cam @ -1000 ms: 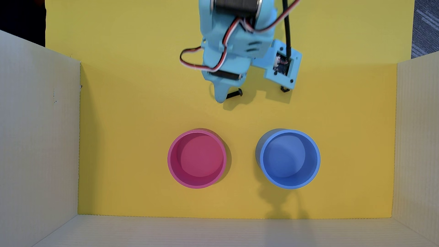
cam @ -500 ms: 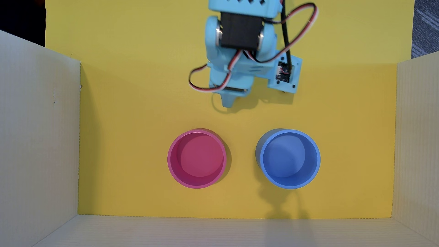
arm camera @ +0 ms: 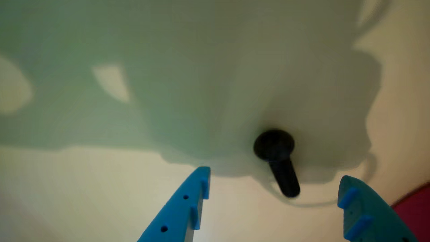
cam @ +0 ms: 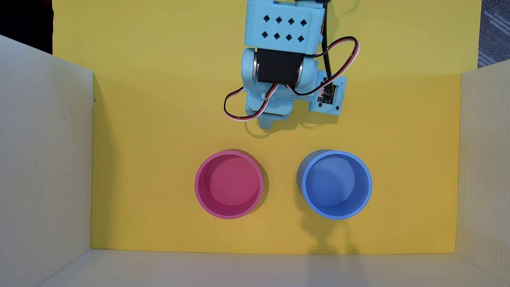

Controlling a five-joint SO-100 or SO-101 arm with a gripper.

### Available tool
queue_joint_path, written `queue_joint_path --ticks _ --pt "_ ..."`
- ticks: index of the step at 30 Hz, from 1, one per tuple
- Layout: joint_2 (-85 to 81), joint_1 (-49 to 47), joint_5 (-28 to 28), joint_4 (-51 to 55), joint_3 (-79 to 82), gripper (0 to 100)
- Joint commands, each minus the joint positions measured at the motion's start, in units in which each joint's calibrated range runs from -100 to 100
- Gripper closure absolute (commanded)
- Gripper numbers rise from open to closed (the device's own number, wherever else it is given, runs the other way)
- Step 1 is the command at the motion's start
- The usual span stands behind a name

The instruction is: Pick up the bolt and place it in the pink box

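- Pincer (arm camera: 273, 183): the two blue plastic fingers stand spread apart and hold nothing. In the wrist view, their tips sit low over the counter (arm camera: 100, 188), one on each side of the bolt (arm camera: 278, 160).
- Bolt position: it lies flat on the counter between the two fingertips, nearer the right-hand finger in the wrist view. The rounded head points away from the camera; the shaft runs back toward it. In the overhead view the arm (cam: 278, 66) hides the bolt.
- Bolt form: black and matte, with a domed round head on a short cylindrical shaft. The picture is too soft to show the threads.
- Handling judgement: the bolt is probably rigid, dense for its size and light overall. The round shaft may roll or slip sideways under uneven pressure.
- Recommended hold: close across the shaft just behind the head, fingers square to the shaft axis.
- Pink box (cam: 229, 184): a round, smooth plastic cup with a thick rim and a flat, empty floor. It stands near the pincer, below it in the overhead view.
- Blue container (cam: 335, 184): same shape, beside the pink box but apart from it, also empty.
- Counter surface: flat yellow sheet, bordered by pale corrugated walls (cam: 44, 154).
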Motion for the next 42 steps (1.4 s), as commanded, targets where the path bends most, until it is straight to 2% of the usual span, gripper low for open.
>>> queue_joint_path --ticks 1,4,8,20,34,42 --pt "1.1 0.0 0.1 -1.1 -2.1 74" --pt "2.8 -0.1 0.3 -1.4 -2.0 78" --pt "3.9 0.0 -0.1 -1.4 -2.2 100" --pt "2.9 0.3 -0.2 -1.4 -2.3 99" --pt "-28.0 0.7 -0.2 1.6 -4.4 99" --pt "-23.1 4.8 -1.5 1.2 -13.8 99"
